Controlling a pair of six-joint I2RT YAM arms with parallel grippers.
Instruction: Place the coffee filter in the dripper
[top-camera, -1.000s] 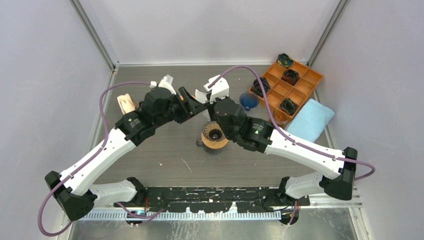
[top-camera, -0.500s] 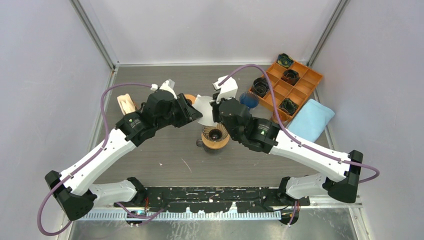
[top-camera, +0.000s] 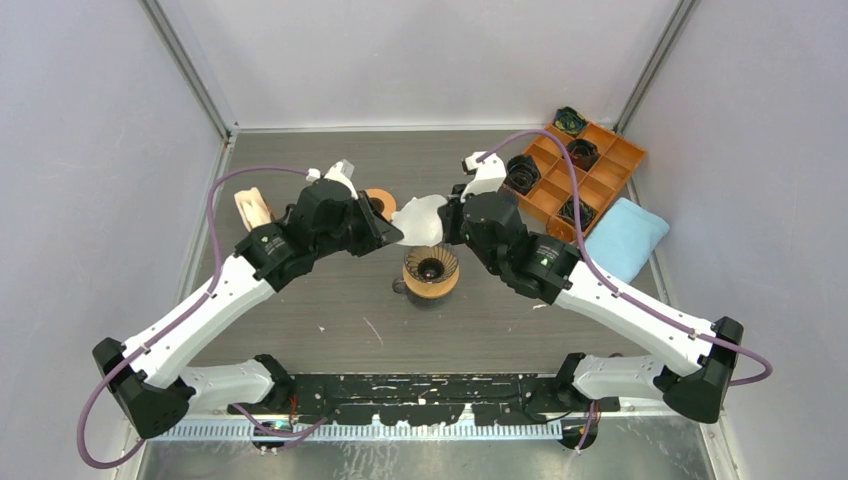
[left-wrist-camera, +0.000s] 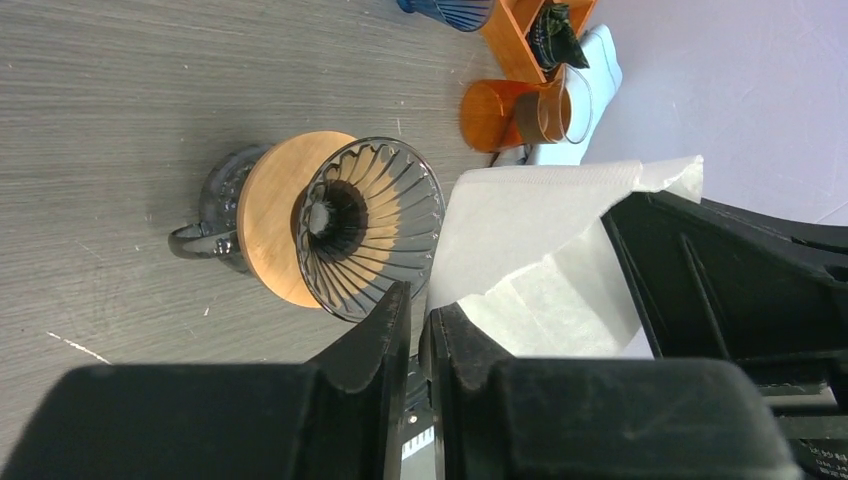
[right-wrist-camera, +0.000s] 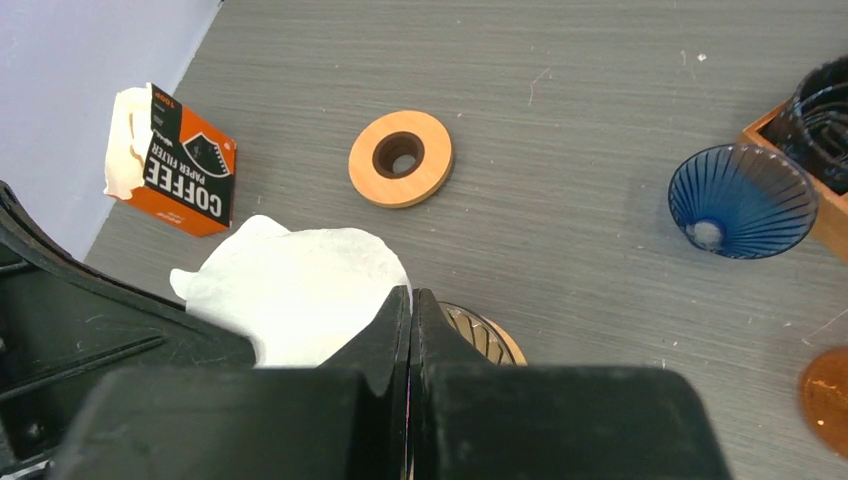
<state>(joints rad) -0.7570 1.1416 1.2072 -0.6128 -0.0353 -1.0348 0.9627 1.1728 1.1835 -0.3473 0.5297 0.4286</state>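
A white paper coffee filter (top-camera: 418, 218) hangs stretched between my two grippers, just above and behind the dripper. The dripper (top-camera: 430, 268) is a ribbed smoky grey glass cone on a wooden collar, standing at the table's middle. My left gripper (top-camera: 388, 228) is closing on the filter's left edge. My right gripper (top-camera: 446, 222) is shut on its right edge. In the left wrist view the filter (left-wrist-camera: 540, 240) spreads right of my gripper (left-wrist-camera: 418, 300), with the dripper (left-wrist-camera: 375, 230) just beyond. In the right wrist view the filter (right-wrist-camera: 295, 290) lies left of my gripper (right-wrist-camera: 411, 292), and the dripper (right-wrist-camera: 480, 335) peeks out below.
An orange coffee filter box (top-camera: 252, 208) stands at the left. A wooden ring (top-camera: 378, 200) lies behind the left gripper. An orange compartment tray (top-camera: 580, 170) and a blue cloth (top-camera: 625, 235) sit at the right. A blue dripper (right-wrist-camera: 738, 200) and an amber cup (left-wrist-camera: 500, 112) stand near the tray.
My right gripper has swung right and my left gripper has shifted slightly toward me. The filter has spread wider between them, above the dripper.
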